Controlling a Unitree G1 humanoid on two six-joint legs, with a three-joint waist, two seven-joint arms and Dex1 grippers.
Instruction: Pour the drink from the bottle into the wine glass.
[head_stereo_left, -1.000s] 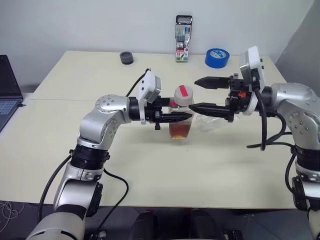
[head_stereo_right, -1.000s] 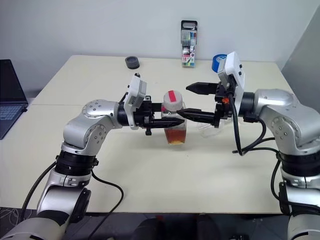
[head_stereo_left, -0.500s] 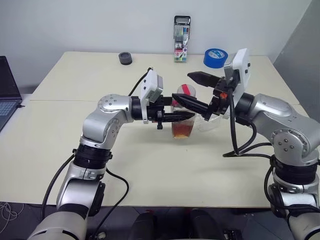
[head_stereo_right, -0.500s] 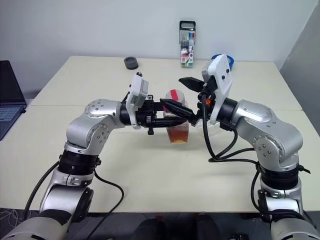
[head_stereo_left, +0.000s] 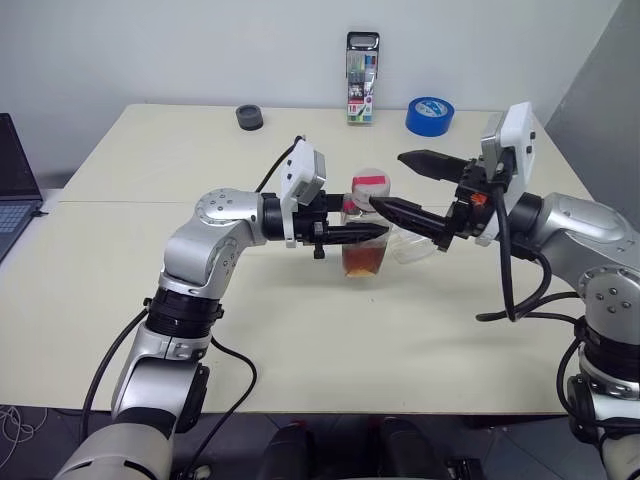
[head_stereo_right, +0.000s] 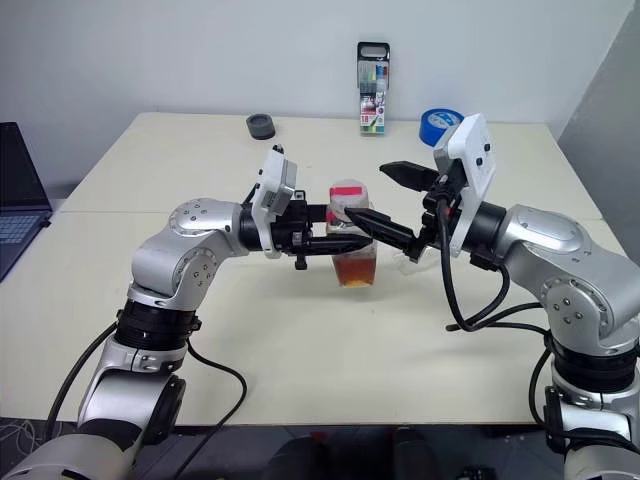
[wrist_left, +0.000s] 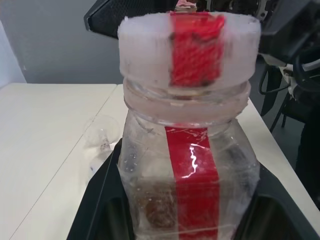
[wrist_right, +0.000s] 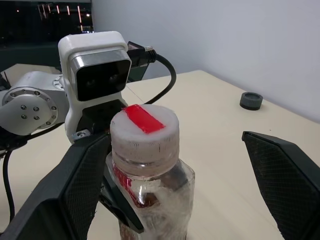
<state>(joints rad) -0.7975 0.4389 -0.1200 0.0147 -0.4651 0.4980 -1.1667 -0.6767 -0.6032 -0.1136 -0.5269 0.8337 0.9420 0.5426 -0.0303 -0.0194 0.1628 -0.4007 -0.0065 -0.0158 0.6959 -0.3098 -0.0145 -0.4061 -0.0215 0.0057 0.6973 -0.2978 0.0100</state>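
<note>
We see the left gripper (head_stereo_left: 372, 232) clamped on the bottle (head_stereo_left: 364, 240), the right gripper (head_stereo_left: 405, 185) spread wide at its three o'clock around the cap (wrist_right: 144, 132).

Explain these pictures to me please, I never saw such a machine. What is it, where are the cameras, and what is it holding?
It is a humanoid robot with two arms, each ending in a two-fingered pincer. Two pictures come from cameras in its head, looking down over a cream table. The other two come from a camera on each wrist, looking along the fingers. The left pincer is shut on a small clear bottle with amber drink at its bottom and its cap still on. The right pincer is open, its fingers on either side of the cap. A wine glass lies on its side behind the bottle. Farther back: blue tape, a marker pack, a dark round object.
</note>
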